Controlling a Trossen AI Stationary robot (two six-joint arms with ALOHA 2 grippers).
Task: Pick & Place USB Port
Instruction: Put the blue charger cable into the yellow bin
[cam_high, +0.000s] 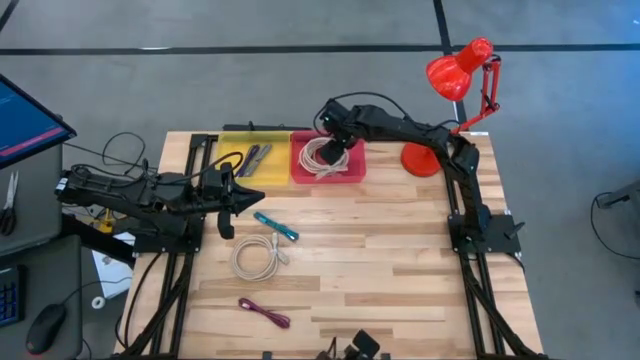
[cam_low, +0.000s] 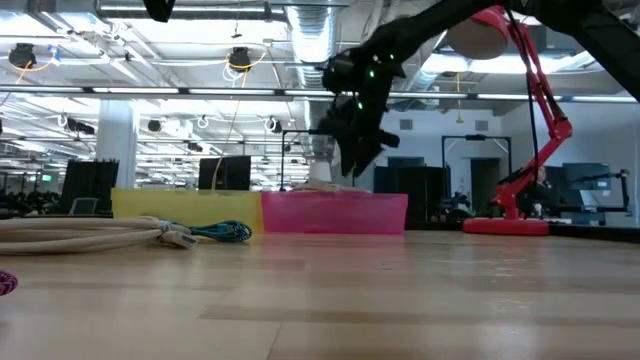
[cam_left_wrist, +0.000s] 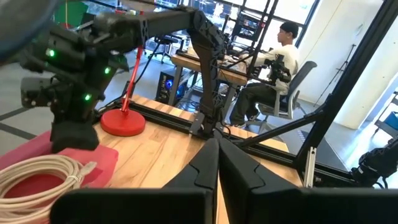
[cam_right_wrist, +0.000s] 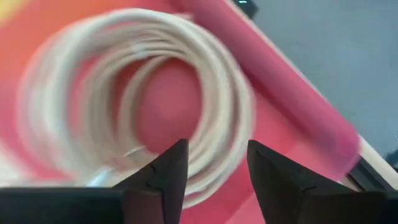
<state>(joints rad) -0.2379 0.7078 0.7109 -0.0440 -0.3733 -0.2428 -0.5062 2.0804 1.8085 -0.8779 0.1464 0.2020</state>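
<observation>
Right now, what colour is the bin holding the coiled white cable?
Pink bin; clearest in the high view.

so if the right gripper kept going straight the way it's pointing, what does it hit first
Most likely the coiled white cable lying in the pink tray. The right gripper points down into that tray with its fingers apart, right over the coil. How far above it hangs is unclear.

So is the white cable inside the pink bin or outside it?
Inside. The coiled white cable lies in the pink bin, with the right pincer open just above it, not holding it.
</observation>
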